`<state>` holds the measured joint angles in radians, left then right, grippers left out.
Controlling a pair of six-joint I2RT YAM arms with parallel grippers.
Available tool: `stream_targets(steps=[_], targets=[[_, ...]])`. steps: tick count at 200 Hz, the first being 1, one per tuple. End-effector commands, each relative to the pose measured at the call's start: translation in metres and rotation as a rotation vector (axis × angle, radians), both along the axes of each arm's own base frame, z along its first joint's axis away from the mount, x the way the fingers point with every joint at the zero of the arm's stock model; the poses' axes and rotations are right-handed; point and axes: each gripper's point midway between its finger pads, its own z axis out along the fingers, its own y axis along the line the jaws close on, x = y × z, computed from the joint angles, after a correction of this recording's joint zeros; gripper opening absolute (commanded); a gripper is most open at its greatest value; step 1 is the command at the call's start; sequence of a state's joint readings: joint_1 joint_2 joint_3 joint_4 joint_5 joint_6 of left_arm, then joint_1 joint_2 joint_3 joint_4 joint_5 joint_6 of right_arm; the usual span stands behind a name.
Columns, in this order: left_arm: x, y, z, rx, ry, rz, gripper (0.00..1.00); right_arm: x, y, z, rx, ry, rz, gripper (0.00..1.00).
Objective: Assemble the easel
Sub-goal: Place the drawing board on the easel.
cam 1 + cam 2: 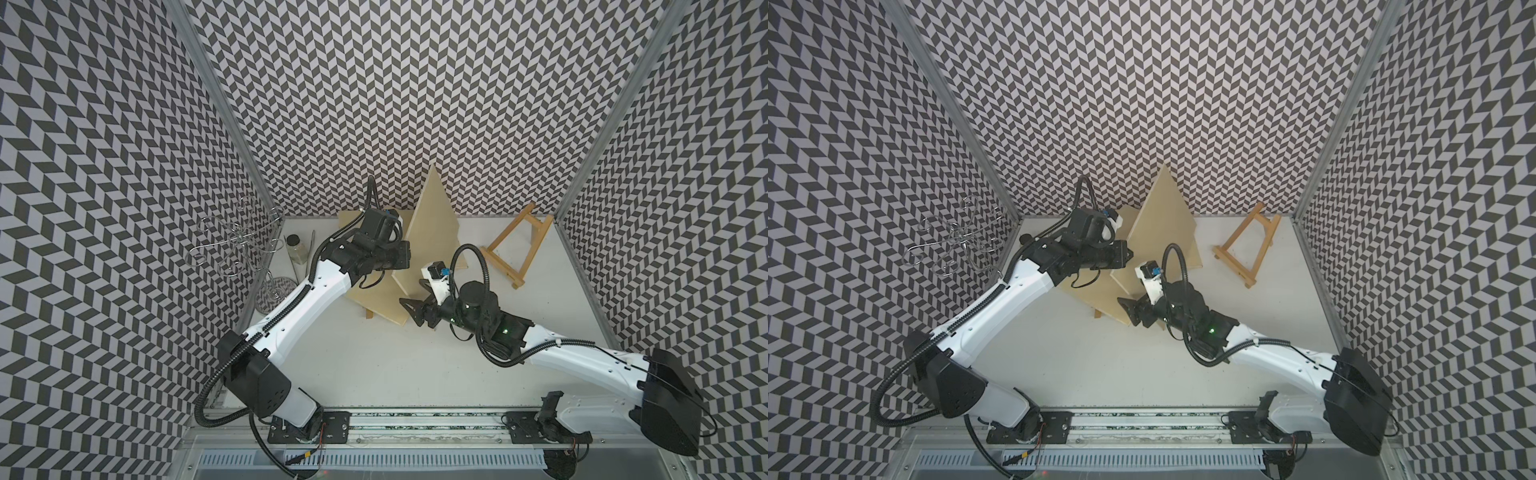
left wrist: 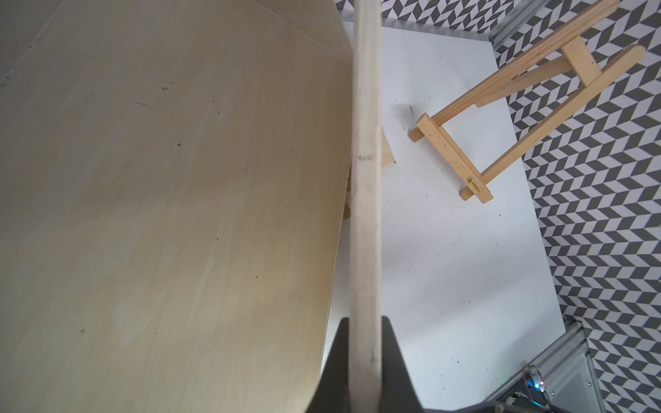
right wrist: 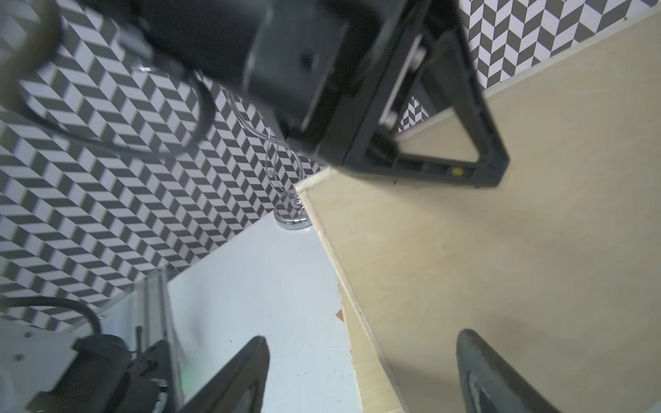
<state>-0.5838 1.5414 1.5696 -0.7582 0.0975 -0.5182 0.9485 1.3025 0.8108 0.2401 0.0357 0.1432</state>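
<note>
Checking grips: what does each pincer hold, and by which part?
Left pincer clamps the raised plywood panel by its edge; right pincer open, holding nothing.

Wire rack (image 1: 239,239) far left, board (image 1: 432,232) mid-table, easel (image 1: 501,266) right of it

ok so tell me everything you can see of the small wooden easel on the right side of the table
The small wooden easel is pale, bare-looking wood. Two long legs close toward the top, joined there by a short crosspiece. A ledge bar with a small printed mark runs across the feet, and a rear strut shows between the legs. It seems to stand propped, top toward the far right corner, touching only the table.
</note>
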Motion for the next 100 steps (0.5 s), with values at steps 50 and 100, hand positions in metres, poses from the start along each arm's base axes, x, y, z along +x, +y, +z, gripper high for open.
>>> stream_targets(steps=[50,100], targets=[[0.021,0.008,0.067,-0.168,-0.072,0.203,0.0,0.039,-0.028,0.014,-0.229,-0.218,-0.487,0.81],[0.02,0.005,0.069,-0.206,-0.051,0.217,0.0,0.05,-0.052,0.005,-0.364,-0.283,-0.667,0.74]])
